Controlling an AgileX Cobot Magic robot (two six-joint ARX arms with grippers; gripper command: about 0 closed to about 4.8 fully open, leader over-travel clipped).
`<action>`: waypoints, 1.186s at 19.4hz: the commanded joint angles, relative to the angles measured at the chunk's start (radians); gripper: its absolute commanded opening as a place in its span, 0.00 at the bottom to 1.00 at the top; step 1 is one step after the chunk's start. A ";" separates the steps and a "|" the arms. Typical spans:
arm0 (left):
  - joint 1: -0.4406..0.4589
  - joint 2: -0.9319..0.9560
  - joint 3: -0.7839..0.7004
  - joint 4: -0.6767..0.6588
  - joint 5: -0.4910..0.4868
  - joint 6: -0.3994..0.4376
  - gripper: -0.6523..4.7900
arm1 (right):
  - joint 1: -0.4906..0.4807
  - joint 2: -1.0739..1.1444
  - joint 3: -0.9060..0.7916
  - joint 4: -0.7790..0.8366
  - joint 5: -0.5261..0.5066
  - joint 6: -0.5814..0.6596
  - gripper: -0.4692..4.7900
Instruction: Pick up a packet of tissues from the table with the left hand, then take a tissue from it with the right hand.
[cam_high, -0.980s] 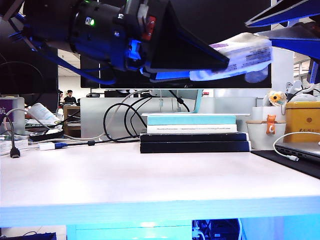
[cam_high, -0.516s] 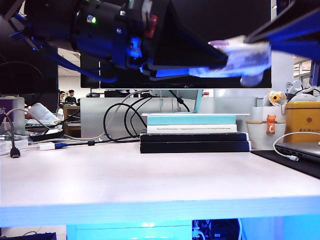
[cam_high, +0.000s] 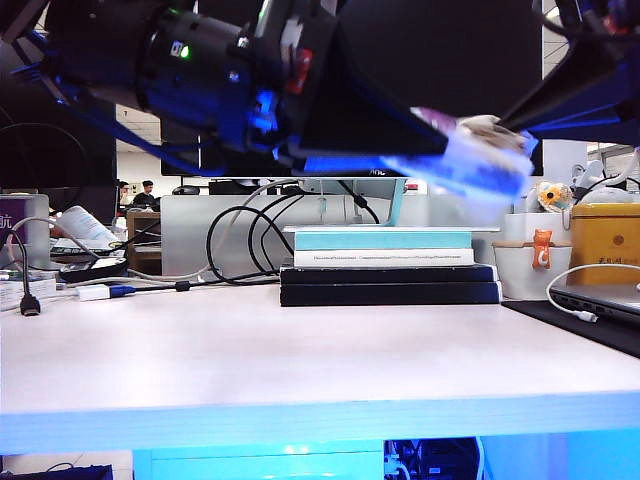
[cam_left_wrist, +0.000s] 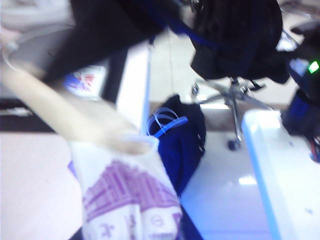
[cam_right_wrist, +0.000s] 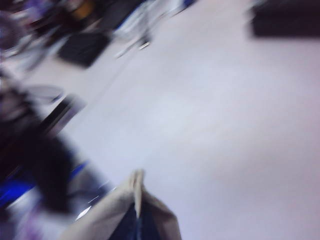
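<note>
Up above the table (cam_high: 250, 370), the left hand (cam_high: 440, 140) is reaching in from the left, a small green light glowing on its dark body, and its black wedge jaws are clamping one end of the packet of tissues (cam_high: 470, 165), holding it well clear of the desktop. The packet is looking soft and crinkled, white plastic with a purple printed patch, sagging a little at its free end; in the left wrist view the purple pattern on the packet of tissues (cam_left_wrist: 127, 200) is showing plainly. A pale beige tissue (cam_left_wrist: 65, 115) is sticking out of the pack's mouth as a long flat strip. From the right, the right hand (cam_high: 500, 125) is meeting the pack's upper end, its jaws pinched together on that tissue; the right wrist view, though blurred, is showing the dark tips (cam_right_wrist: 137, 187) pressed closed. Below them, a stack of books (cam_high: 385, 265) is lying on the table.
</note>
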 joint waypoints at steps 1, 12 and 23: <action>0.000 -0.003 0.002 -0.052 -0.134 0.044 0.44 | -0.002 -0.002 0.005 0.045 0.081 0.000 0.08; 0.259 0.004 -0.086 0.197 -0.312 -0.140 0.44 | -0.001 0.238 0.005 0.332 0.142 0.118 0.08; 0.414 0.079 -0.300 0.454 -0.206 -0.342 0.44 | -0.001 0.581 0.006 0.524 0.135 0.182 0.08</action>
